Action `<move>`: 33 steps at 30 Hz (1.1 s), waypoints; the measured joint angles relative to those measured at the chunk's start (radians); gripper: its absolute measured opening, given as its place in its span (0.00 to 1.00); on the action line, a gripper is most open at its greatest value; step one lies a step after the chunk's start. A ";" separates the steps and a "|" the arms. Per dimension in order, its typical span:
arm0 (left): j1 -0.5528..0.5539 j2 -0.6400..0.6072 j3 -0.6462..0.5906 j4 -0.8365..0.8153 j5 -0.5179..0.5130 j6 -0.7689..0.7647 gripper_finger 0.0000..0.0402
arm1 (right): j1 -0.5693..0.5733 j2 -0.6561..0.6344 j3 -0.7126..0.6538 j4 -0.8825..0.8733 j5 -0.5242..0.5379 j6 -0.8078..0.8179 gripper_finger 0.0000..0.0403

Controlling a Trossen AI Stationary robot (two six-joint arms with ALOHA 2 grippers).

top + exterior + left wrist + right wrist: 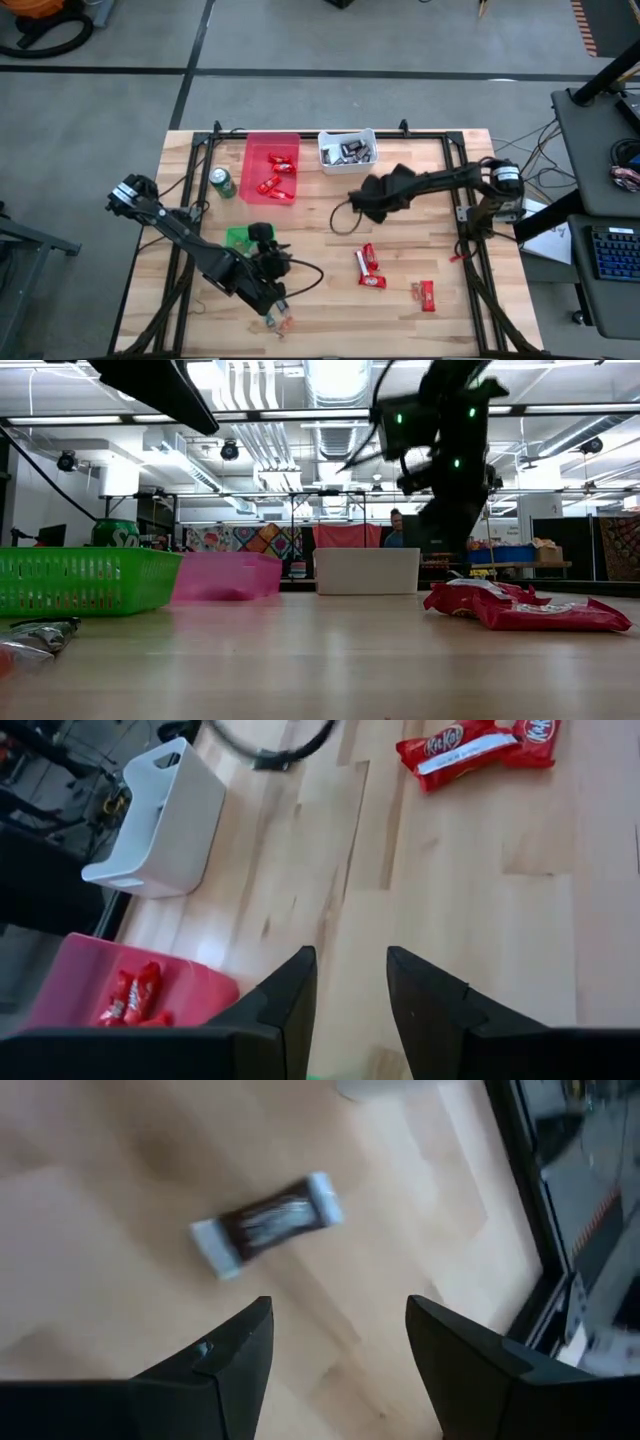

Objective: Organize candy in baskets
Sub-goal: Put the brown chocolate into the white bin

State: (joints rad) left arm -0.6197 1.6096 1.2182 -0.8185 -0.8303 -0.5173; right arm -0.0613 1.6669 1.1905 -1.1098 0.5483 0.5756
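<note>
The red basket holds several red-wrapped candies. The white basket holds dark mini bars. The green basket is mostly hidden under my left arm. My left gripper hangs slightly open high by the green basket's right edge, pointing toward the white basket, with nothing between its fingers. My right gripper is open above the table's middle. It points down at a dark, silver-ended mini bar that lies flat on the wood just beyond its fingertips.
A green soda can stands beside the red basket. Red candy bars and another lie near the front right. Loose candy lies at the front edge by my left arm. A black cable loops over the table.
</note>
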 joint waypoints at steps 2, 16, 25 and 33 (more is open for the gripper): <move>0.000 -0.015 -0.001 -0.009 0.000 0.023 0.25 | -0.045 -0.009 -0.039 0.032 0.004 0.000 0.54; 0.007 -0.137 -0.123 0.047 -0.002 0.107 0.12 | -0.182 -0.239 -0.281 0.399 -0.165 0.064 0.54; 0.016 -0.217 -0.228 0.225 -0.054 0.105 0.10 | -0.183 -0.214 -0.432 0.724 -0.187 0.183 0.54; 0.016 -0.215 -0.225 0.262 -0.114 0.106 0.10 | -0.181 -0.094 -0.487 0.899 -0.162 0.282 0.54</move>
State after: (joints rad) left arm -0.6037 1.3945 0.9936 -0.5560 -0.9447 -0.4118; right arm -0.2425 1.5726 0.7039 -0.2105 0.3860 0.8572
